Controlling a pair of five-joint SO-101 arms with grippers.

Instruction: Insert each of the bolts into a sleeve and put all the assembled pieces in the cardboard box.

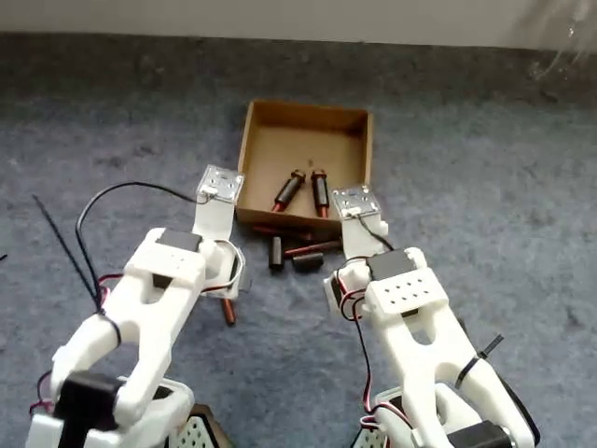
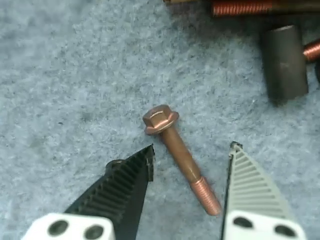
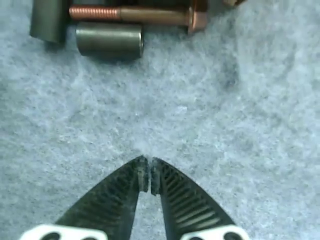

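The left gripper (image 2: 192, 147) points down, jaws spread wide, a bolt (image 2: 180, 157) lying between them. The right gripper (image 3: 149, 164) points down too, jaws pressed together, holding nothing.

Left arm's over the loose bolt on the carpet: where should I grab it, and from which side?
Take the bolt by its smooth shank, between flanged head and thread, coming straight down. It lies flat and slanted under the open left gripper; a slight wrist turn would likely square the jaws across it.
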